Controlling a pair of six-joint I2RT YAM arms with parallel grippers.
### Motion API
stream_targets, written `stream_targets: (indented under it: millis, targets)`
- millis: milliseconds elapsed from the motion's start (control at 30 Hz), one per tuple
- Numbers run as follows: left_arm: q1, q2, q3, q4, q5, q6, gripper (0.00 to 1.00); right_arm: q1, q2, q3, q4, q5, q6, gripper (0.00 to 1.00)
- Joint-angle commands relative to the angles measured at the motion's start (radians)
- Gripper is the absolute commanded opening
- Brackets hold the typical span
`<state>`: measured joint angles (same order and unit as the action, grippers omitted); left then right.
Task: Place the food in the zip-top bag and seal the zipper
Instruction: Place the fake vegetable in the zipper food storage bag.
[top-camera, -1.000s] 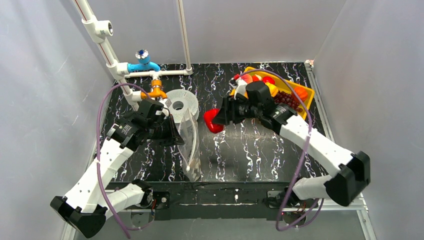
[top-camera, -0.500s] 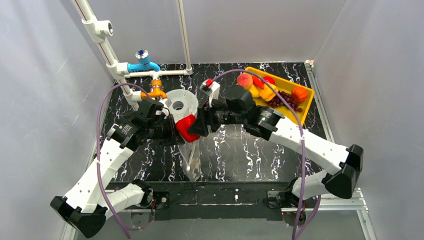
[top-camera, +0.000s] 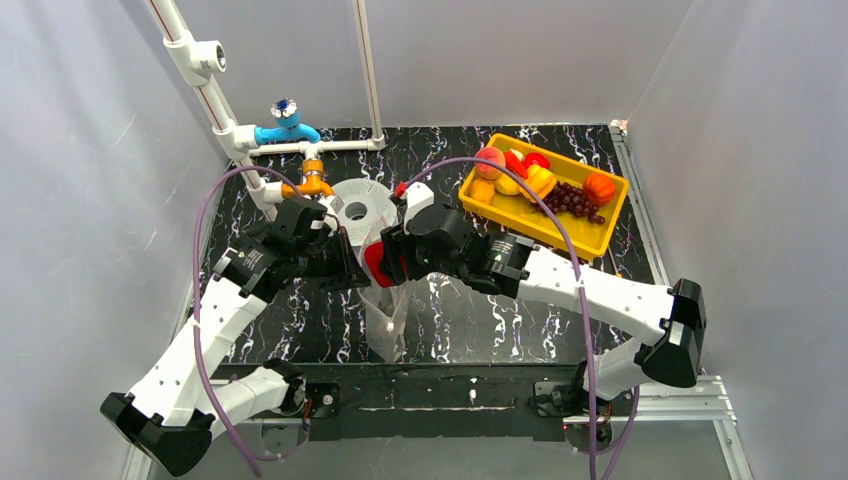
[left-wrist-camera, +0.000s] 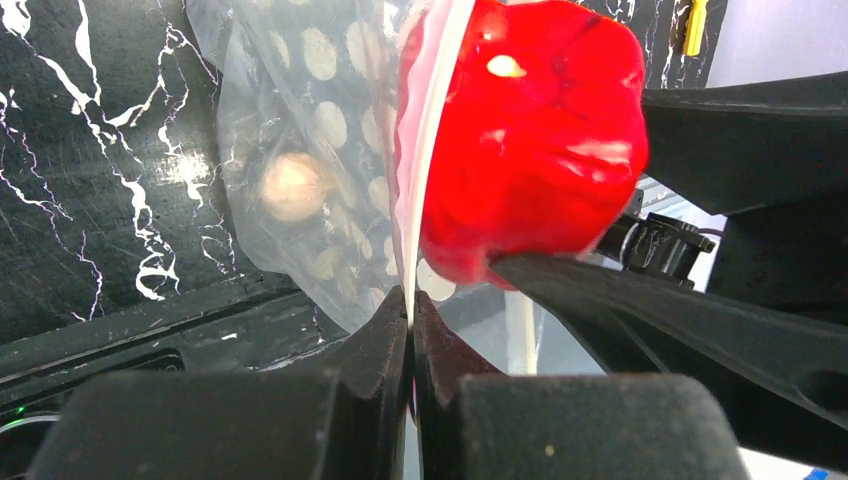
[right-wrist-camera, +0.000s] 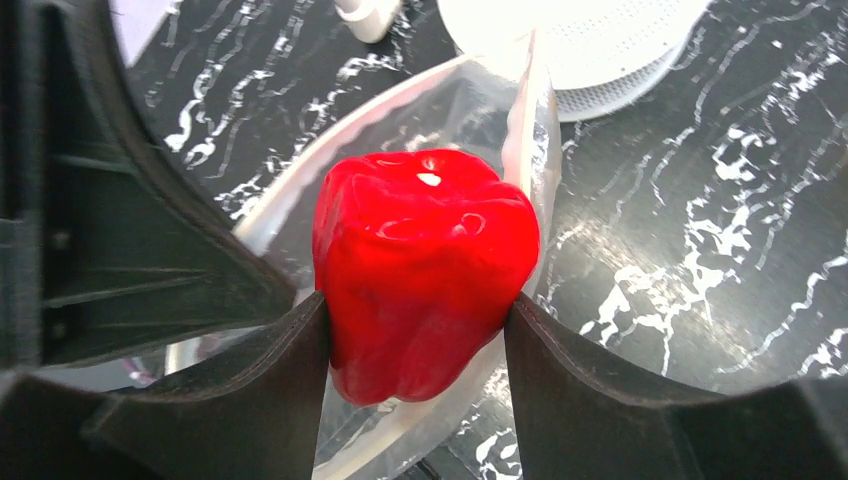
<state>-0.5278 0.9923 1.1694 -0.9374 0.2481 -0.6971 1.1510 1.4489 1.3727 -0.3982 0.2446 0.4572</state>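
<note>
My right gripper (top-camera: 384, 262) is shut on a glossy red pepper (right-wrist-camera: 425, 270) and holds it at the open mouth of the clear dotted zip-top bag (top-camera: 385, 310). My left gripper (left-wrist-camera: 412, 325) is shut on the bag's pale zipper edge (left-wrist-camera: 432, 130) and holds the mouth up. The red pepper (left-wrist-camera: 525, 135) shows right beside that edge in the left wrist view, and a small pale round thing (left-wrist-camera: 292, 185) shows through the bag wall. The bag mouth (right-wrist-camera: 300, 215) curves around the pepper in the right wrist view. More food lies in the yellow tray (top-camera: 560, 232).
A white perforated basket (top-camera: 360, 205) stands just behind the bag. White pipes with a blue valve (top-camera: 285, 128) and an orange fitting (top-camera: 312, 183) rise at the back left. Grey walls close in both sides.
My right gripper carried the red pepper leftwards from near the table's middle to the bag's mouth. My left gripper kept its hold on the bag edge.
</note>
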Motion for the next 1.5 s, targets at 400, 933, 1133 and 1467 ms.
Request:
stream_targets:
  millis: [400, 933, 1133, 1467]
  targets:
    - [-0.005, -0.023, 0.009, 0.003, 0.019, 0.001, 0.00, 0.036, -0.034, 0.042, -0.059, 0.093, -0.079, 0.48]
    - [-0.004, -0.030, 0.007, 0.002, 0.018, 0.000, 0.00, 0.039, -0.046, 0.075, -0.080, 0.098, -0.102, 0.84]
    - [-0.005, -0.033, -0.003, 0.002, 0.020, 0.000, 0.00, 0.039, -0.091, 0.072, -0.054, 0.051, -0.124, 0.84]
    - [-0.005, -0.036, -0.009, 0.003, 0.022, 0.004, 0.00, 0.029, -0.287, -0.010, 0.102, 0.082, -0.249, 0.92]
